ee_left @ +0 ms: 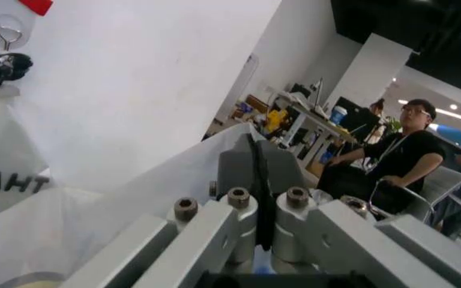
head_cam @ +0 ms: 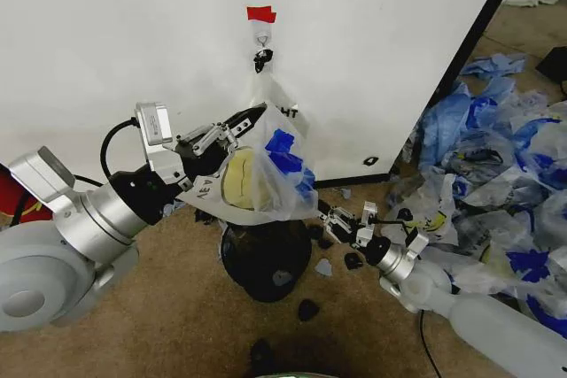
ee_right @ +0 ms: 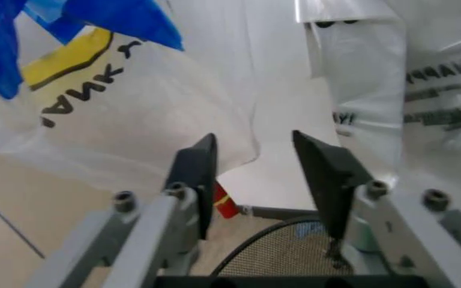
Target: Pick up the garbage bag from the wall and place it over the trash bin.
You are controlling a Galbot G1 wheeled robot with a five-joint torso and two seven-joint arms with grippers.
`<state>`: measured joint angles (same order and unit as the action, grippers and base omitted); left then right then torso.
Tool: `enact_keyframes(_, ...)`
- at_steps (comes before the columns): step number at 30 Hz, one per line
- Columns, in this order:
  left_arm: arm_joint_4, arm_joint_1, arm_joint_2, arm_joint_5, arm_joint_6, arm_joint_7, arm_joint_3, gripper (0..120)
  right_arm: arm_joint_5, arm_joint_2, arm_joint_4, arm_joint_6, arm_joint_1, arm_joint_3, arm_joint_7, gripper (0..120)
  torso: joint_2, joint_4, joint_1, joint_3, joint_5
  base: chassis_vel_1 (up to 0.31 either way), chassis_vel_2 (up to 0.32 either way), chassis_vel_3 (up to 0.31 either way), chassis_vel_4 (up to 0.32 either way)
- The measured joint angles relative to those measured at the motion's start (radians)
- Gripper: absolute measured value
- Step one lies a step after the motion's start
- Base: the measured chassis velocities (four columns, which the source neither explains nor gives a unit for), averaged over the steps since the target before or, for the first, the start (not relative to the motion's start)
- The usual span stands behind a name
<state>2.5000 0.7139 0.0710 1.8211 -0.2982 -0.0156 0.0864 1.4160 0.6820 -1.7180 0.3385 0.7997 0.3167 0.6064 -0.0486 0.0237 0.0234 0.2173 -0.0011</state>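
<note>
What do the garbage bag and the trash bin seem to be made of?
The garbage bag looks like thin, glossy plastic film: it is translucent, wrinkled, and folds where the left hand pinches it. The trash bin looks like black metal wire mesh.

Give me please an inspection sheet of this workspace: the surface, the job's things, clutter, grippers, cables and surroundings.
Surface: brown carpet floor; white wall with red tape above a metal hook.
Job's things: garbage bag hangs from the hook; trash bin stands under it.
Clutter: dark scraps near the bin; pile of plastic bags on the robot's right.
Grippers: left gripper shut on the garbage bag's edge; right gripper open, low beside the bag.
Cables: black cable on the left arm.
Surroundings: office desks past the wall.
</note>
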Motion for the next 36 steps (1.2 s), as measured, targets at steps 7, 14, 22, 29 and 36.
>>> enact_keyframes(7,0.000,-0.002,-0.002,0.000,0.000,-0.008,0.001,0,0.006,0.011,0.001,-0.001,-0.013,0.005,-0.023,65,0.000,-0.0002,0.000,0.000,0.0001,0.000,0.000,0.000,0.000)
enact_keyframes(14,0.000,-0.001,-0.007,0.013,-0.009,-0.032,0.001,0,0.014,0.024,0.001,-0.007,-0.033,0.026,-0.024,90,0.000,-0.0002,0.000,0.000,0.0000,0.000,0.000,0.000,0.000)
enact_keyframes(22,0.000,0.008,-0.005,0.019,-0.010,-0.042,-0.003,0,0.020,0.035,0.005,-0.008,-0.049,0.048,-0.018,100,0.000,-0.0001,0.000,0.000,0.0000,0.000,0.000,0.000,0.000)
enact_keyframes(29,0.000,0.010,-0.002,0.027,-0.010,-0.043,-0.005,0,0.056,0.050,0.012,-0.010,-0.071,0.075,0.008,91,0.000,-0.0002,0.000,0.000,-0.0001,0.000,0.000,0.000,0.000)
enact_keyframes(36,0.000,0.003,-0.010,0.038,-0.013,-0.040,-0.002,0,0.113,0.087,0.030,-0.022,-0.092,0.124,0.053,64,0.000,-0.0001,0.000,0.000,0.0002,0.000,0.000,0.000,0.000)
